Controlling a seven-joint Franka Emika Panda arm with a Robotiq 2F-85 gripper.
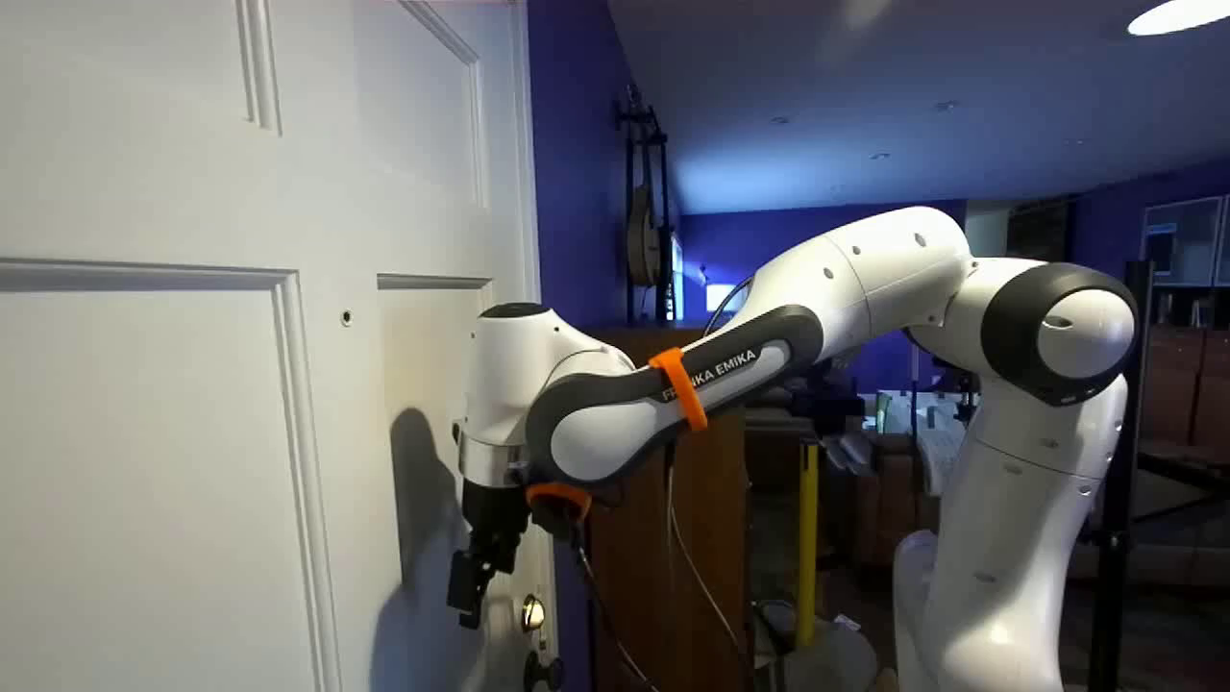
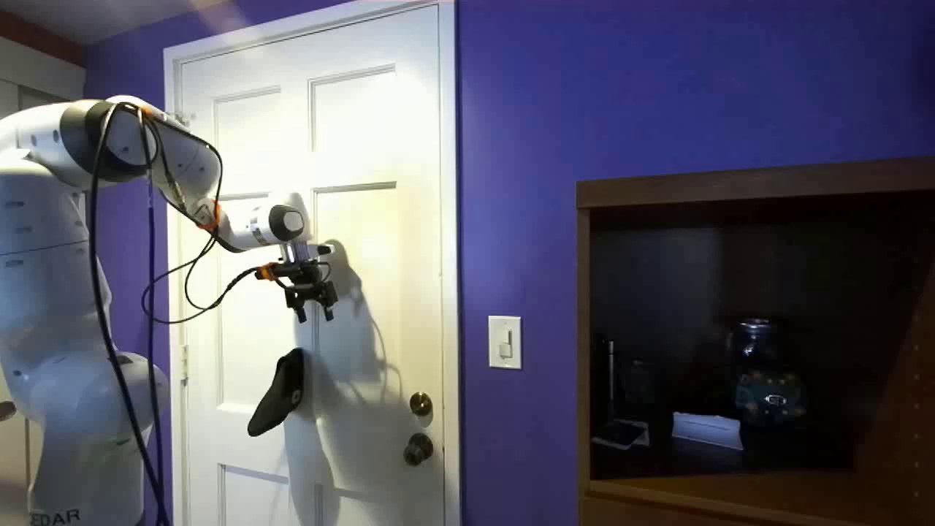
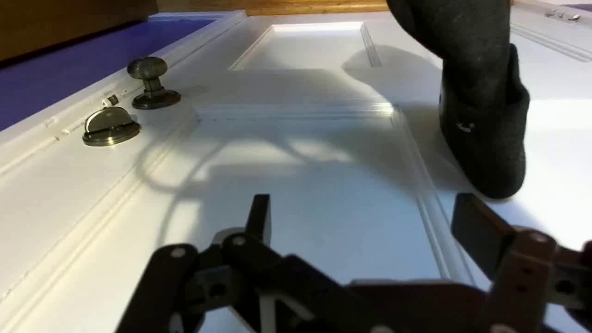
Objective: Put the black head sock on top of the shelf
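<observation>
Claw spread before the door, above and apart from the black sock, shelf well off by the wall.

Easiest one to read: FRANKA EMIKA lettering, pale caps along dark side panel of robot arm, first word partly hidden under orange strap. Also got EDAR lettering, dark caps low on near-left arm base, start of word kinda murky, can't tell if letter comes before. Wrist view: tiny white logo-ish squiggle on black head sock over on right, way too small to make out.
</observation>
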